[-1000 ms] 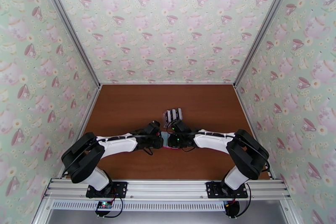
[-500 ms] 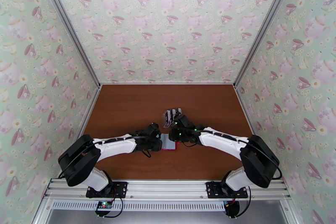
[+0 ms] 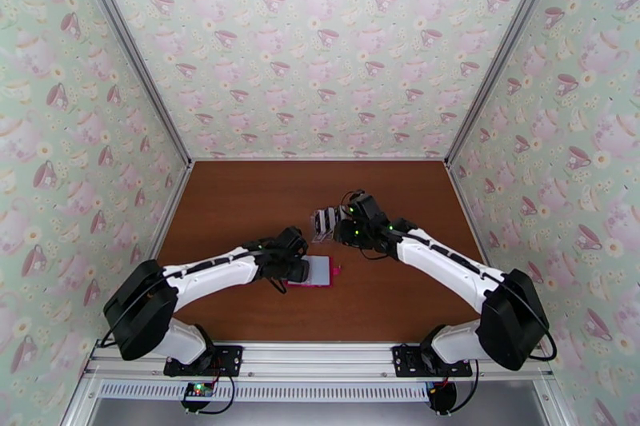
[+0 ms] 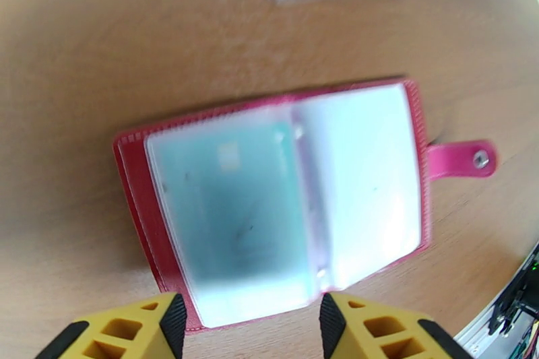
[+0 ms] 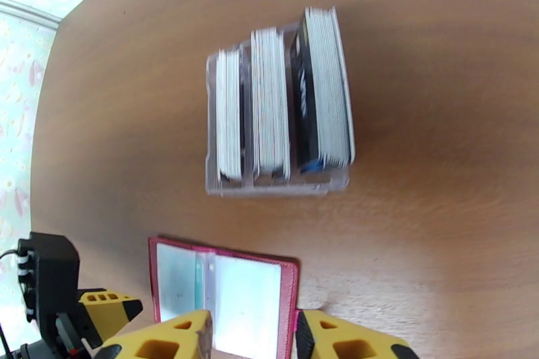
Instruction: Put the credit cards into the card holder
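Observation:
The red card holder (image 3: 317, 272) lies open and flat on the table, snap tab to the right. In the left wrist view the card holder (image 4: 283, 199) shows a teal credit card (image 4: 229, 219) inside its left clear pocket. My left gripper (image 4: 248, 327) is open at the holder's near edge, holding nothing; from above the left gripper (image 3: 302, 269) sits at the holder's left side. The other credit cards (image 5: 276, 111) stand in three stacks in a clear stand. My right gripper (image 5: 252, 347) is open and empty, raised between the stand and the card holder (image 5: 226, 286).
The clear slotted stand (image 5: 276, 186) sits behind the holder near the table's middle, also seen from above as the stand (image 3: 326, 220). Patterned walls enclose the brown table (image 3: 240, 204) on three sides. The left gripper's yellow fingers (image 5: 101, 306) show beside the holder.
The right arm has lifted off the holder and pulled back toward the stand. The left gripper is open and still at the holder's left side, with the holder lying open.

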Controlling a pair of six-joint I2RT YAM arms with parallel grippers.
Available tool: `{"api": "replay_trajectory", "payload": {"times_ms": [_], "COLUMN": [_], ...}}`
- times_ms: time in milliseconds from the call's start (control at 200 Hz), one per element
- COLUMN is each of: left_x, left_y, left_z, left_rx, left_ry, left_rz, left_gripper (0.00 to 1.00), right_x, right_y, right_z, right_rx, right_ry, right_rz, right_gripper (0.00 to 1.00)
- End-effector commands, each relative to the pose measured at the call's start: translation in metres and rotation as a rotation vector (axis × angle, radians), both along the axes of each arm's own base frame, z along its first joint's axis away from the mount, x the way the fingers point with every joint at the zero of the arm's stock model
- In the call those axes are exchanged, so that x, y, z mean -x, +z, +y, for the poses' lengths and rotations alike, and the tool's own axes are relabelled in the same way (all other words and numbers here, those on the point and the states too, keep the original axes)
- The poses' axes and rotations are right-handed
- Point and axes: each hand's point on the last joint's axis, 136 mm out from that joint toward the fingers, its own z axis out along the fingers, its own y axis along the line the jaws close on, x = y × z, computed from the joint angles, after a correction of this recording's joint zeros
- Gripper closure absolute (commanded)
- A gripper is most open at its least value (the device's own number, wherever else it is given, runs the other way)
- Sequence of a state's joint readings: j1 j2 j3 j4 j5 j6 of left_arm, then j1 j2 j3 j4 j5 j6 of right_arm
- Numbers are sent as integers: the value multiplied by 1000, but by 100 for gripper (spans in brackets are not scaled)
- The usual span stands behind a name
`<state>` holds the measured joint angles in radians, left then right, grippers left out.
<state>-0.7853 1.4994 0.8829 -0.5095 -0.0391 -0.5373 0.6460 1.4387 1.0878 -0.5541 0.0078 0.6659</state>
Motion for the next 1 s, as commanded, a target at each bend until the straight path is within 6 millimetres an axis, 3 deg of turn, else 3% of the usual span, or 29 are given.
{"api": "replay_trajectory", "payload": {"times_ms": [0,145,311,331,416,691,992], "left_x": [-16,-36,-57,-65,-76,-103,-122], "left_y": [18,31,34,44,48,40,21], "left_z": [2,1,-7,-13,-20,-41,-51], "left_rx": [14,81,161,186,224,325,362], "left_ry": [11,42,55,54,60,80,104], "left_rz": [-45,-66,-51,-69,-65,-23,16], "left_gripper": [40,37,33,33,30,29,34], "right_x": [-5,-20,-35,-37,-44,-63,-69], "right_y": [2,8,10,9,8,-2,-9], "right_z": [-19,-31,-33,-34,-32,-28,-23], "right_rx": [123,159,187,191,190,234,241], "right_ry": [-1,2,43,47,66,117,131], "right_rz": [-3,-3,-5,-3,2,29,44], "right_gripper": [61,61,57,57,54,51,50]}}
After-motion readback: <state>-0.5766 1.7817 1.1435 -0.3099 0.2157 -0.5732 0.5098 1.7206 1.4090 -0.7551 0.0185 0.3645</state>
